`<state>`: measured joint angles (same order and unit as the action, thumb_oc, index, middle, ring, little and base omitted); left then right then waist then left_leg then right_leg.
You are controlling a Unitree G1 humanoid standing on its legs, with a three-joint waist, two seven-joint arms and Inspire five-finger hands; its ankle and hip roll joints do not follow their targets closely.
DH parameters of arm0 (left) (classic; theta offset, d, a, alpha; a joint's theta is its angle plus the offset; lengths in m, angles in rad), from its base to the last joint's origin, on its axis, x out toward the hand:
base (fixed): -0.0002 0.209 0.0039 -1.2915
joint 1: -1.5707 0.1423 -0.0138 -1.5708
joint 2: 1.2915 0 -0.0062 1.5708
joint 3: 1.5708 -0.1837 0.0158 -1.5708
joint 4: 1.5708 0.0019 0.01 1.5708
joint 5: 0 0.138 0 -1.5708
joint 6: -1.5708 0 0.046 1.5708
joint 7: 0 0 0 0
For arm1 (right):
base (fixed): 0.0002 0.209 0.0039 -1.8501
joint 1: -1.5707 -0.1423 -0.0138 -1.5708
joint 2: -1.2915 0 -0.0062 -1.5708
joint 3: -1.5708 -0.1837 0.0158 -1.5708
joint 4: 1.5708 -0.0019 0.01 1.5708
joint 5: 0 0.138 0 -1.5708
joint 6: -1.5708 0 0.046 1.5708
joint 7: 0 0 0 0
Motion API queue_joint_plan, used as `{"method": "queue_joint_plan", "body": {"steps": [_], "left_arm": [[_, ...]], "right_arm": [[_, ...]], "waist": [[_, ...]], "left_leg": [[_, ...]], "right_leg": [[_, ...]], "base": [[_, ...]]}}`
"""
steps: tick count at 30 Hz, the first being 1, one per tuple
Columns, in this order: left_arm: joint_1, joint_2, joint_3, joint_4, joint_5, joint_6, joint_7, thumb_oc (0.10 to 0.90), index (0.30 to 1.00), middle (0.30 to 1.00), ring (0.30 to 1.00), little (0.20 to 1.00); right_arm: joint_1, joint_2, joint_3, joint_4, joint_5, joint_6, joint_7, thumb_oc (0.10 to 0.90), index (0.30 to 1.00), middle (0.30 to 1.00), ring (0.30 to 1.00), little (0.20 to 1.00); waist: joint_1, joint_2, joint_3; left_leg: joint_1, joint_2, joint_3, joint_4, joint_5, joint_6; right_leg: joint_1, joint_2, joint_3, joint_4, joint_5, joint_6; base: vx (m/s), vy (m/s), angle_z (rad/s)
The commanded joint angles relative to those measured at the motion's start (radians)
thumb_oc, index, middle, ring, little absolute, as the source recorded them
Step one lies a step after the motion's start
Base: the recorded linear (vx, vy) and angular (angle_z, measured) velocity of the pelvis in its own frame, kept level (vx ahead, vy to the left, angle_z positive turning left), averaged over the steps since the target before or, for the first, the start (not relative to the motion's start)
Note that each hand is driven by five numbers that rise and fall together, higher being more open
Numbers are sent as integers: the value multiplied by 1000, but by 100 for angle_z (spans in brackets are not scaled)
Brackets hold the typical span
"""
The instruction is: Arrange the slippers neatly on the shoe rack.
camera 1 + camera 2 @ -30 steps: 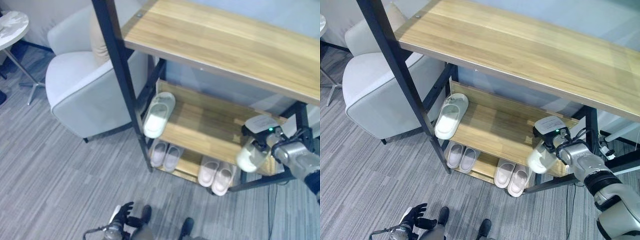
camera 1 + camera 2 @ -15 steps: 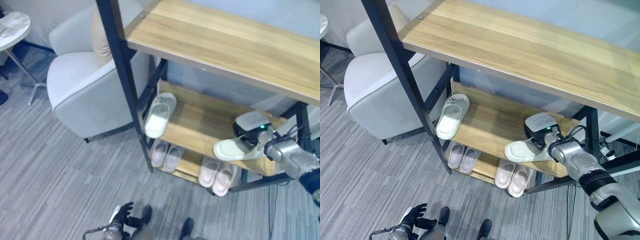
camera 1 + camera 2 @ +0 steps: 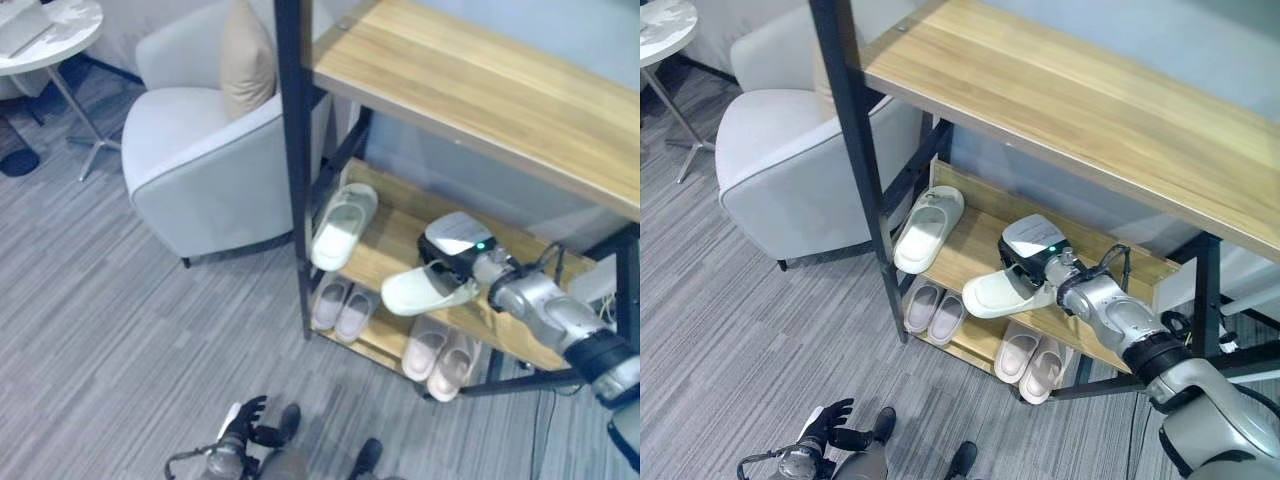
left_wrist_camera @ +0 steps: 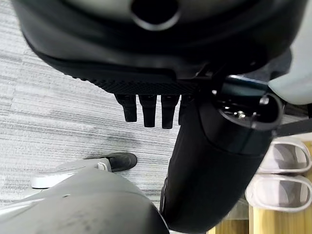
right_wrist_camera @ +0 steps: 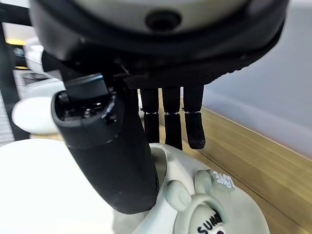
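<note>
Rack of wood and black metal, with my right hand at its middle shelf.
Armchair stands just beside it. My right hand pinches a pale green slipper between thumb and fingers, heel jutting past the shelf's front edge; its mate lies at the shelf's left end. Two pinkish pairs sit below. My left hand hangs low over the carpet, fingers relaxed, empty.
</note>
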<state>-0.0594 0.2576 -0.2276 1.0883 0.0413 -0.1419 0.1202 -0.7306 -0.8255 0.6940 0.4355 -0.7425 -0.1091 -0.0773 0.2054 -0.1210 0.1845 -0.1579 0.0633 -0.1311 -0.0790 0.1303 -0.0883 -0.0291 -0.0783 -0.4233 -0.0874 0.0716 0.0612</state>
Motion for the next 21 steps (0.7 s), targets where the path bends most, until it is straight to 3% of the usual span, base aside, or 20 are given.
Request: {"method": "queue_joint_plan", "body": {"steps": [1, 7, 8, 9, 10, 21], "left_arm": [[66, -26, -84, 84, 8, 5, 12, 800, 900, 900, 900, 900], [58, -19, -97, 82, 2, 1, 14, 800, 900, 900, 900, 900], [54, -18, -99, 81, -1, 1, 16, 800, 900, 900, 900, 900], [52, -18, -101, 78, -4, 0, 18, 800, 900, 900, 900, 900], [50, -19, -104, 73, -7, 0, 19, 800, 900, 900, 900, 900], [52, -41, -104, 79, 6, 0, 24, 800, 900, 900, 900, 900]], "right_arm": [[-197, -16, 14, 6, 1, 4, -127, 400, 300, 300, 300, 300], [-283, -37, 79, 83, -33, 15, -161, 400, 300, 300, 300, 300], [-296, -41, 87, 92, -38, 19, -165, 519, 479, 479, 479, 479], [-302, -44, 89, 102, -42, 25, -170, 569, 554, 554, 554, 554], [-305, -47, 87, 111, -44, 28, -176, 800, 900, 900, 900, 900], [-242, -108, 15, -28, -61, 19, -209, 800, 900, 900, 900, 900]], "waist": [[53, -14, -38], [79, -25, -28], [80, -26, -27], [83, -27, -26], [83, -25, -25], [56, -10, -43]], "left_leg": [[23, -12, 42, -8, -65, -11], [5, -15, 15, -8, -56, -15], [2, -15, 10, -8, -54, -16], [0, -16, 7, -8, -53, -16], [-3, -18, 4, -8, -52, -16], [8, -18, 9, -8, -58, -18]], "right_leg": [[38, -55, 28, 12, -63, 94], [36, -52, 2, 13, -65, 93], [35, -52, -2, 13, -65, 93], [35, -51, -4, 13, -65, 93], [35, -51, -8, 13, -65, 93], [39, -60, -16, 17, -67, 92]], "base": [[5, -14, 8], [5, -15, 21], [2, -13, 21], [-4, 0, 19], [-3, 3, 15], [6, 7, 3]]}}
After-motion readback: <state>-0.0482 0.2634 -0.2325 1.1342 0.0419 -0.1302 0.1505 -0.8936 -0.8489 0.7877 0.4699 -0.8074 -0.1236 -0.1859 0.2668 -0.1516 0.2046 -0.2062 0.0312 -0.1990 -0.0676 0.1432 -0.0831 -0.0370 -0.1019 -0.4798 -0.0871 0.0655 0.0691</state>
